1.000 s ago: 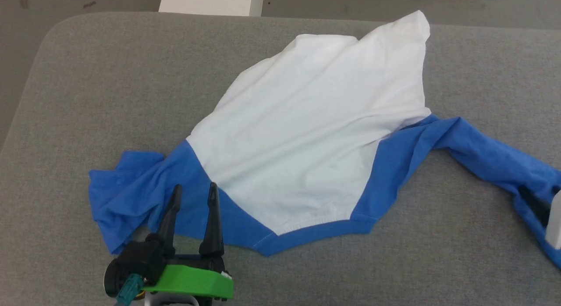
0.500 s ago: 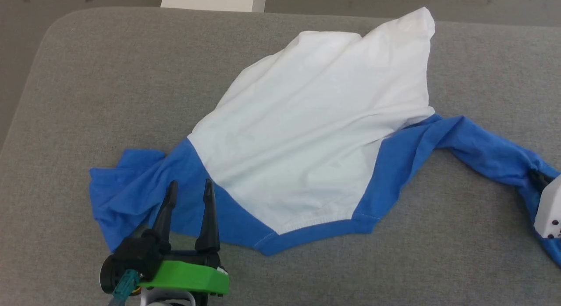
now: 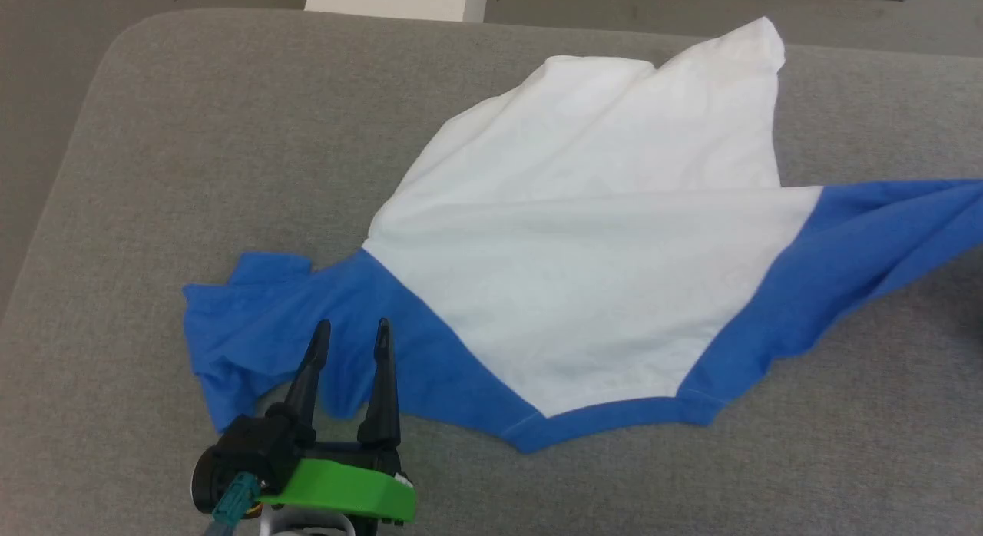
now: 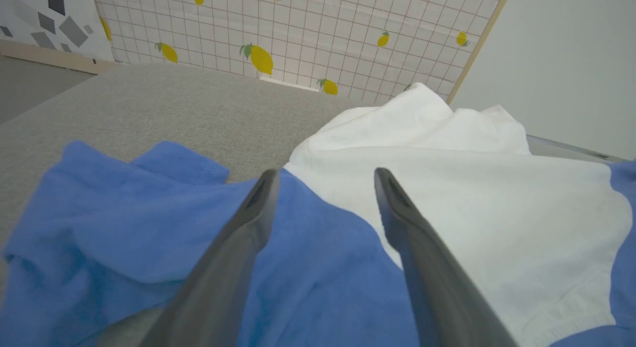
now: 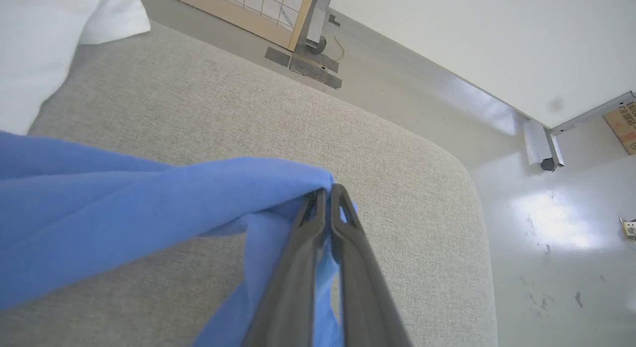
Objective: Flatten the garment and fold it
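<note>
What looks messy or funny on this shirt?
The garment lies lopsided: one blue sleeve is bunched in a crumpled heap by the open left gripper, while the right gripper pinches the other sleeve, lifted and pulled taut.

The head view looks steeply down from the near side over the grey tabletop (image 3: pixel 169 152) and most of the garment (image 3: pixel 584 244). The left wrist view sits low and close behind the left fingers (image 4: pixel 233 257), facing far across the left sleeve (image 4: pixel 114 208), which both share. The right wrist view, closer still, faces the tabletop's far-right corner.
</note>
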Controlling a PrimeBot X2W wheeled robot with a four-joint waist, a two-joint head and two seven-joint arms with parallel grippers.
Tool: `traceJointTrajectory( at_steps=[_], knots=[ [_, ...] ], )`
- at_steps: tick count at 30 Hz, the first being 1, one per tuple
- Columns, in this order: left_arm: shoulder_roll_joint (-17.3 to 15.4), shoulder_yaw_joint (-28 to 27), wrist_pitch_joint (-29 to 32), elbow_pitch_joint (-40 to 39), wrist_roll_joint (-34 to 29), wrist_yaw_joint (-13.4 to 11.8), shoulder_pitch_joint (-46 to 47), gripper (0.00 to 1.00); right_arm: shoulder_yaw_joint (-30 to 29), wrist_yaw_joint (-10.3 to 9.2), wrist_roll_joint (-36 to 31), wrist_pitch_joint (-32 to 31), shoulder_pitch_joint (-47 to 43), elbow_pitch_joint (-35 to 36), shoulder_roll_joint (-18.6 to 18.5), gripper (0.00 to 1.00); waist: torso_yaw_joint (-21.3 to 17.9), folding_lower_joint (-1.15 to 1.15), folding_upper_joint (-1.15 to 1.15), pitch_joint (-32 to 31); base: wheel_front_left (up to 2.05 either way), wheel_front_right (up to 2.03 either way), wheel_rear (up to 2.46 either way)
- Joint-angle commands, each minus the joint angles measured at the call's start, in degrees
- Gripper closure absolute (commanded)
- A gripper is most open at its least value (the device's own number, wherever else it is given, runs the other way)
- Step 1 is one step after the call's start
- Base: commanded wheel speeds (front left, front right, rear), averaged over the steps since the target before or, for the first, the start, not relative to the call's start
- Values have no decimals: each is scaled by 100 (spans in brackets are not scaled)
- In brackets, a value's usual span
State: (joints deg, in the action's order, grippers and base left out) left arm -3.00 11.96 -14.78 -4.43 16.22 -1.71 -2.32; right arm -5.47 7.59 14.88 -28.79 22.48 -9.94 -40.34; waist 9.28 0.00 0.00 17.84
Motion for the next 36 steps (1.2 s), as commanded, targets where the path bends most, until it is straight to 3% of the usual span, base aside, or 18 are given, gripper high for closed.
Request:
traceJointTrajectory(
  at_steps=[1, 3, 4, 6, 7, 15, 22, 24, 29, 33, 36],
  knots=[
    [13, 15, -22, 14, 18, 33, 77, 0, 21, -10, -110, 106, 65, -199, -58, 100, 131, 0, 0, 90, 0, 0, 0],
    [13, 42, -22, 22, 7, 44, 97, 0, -7, -10, -221, 253, 61, -522, -64, 100, 199, 0, 0, 155, 0, 0, 0],
    [13, 54, -22, 27, 1, 51, 111, 0, -17, -10, -284, 318, 55, -673, -52, 91, 223, 0, 0, 181, 0, 0, 0],
    [13, 71, -22, 40, -3, 62, 142, 0, -58, -10, -374, 459, 74, -991, 53, 12, 255, 0, 0, 218, 0, 0, 0],
    [13, 75, -22, 46, -7, 64, 157, 0, -70, -10, -418, 549, 106, -1122, 118, 0, 259, 0, 0, 234, 0, 0, 0],
    [13, -25, -22, 17, -49, 63, 190, 0, 151, -10, -119, 738, 375, -1264, 360, 0, 18, 0, 0, 33, 0, 0, 0],
    [13, -154, -22, -144, -52, 49, 77, 0, -261, -10, 362, 676, -48, -142, 664, 0, -210, 0, 0, -345, 0, 0, 0],
    [13, -173, -22, -199, -32, 39, 25, 0, -518, -10, 310, 920, -339, 348, 958, 0, -249, 0, 0, -415, 0, 0, 0],
    [13, -223, -22, -332, -21, -2, -104, 0, -973, -10, -224, 1856, -1281, 1497, 2088, 0, -324, 0, 0, -547, 0, 0, 0],
    [13, -289, -22, -448, -20, -12, -227, 0, -1012, -10, -796, 2618, -2008, 1970, 3042, 0, -351, 0, 0, -626, 0, 0, 0],
    [13, -350, -22, -541, -53, 10, -374, 0, -909, -10, -1078, 3142, -2471, 2058, 3552, 0, -373, 0, 0, -688, 0, 0, 0]
  ],
)
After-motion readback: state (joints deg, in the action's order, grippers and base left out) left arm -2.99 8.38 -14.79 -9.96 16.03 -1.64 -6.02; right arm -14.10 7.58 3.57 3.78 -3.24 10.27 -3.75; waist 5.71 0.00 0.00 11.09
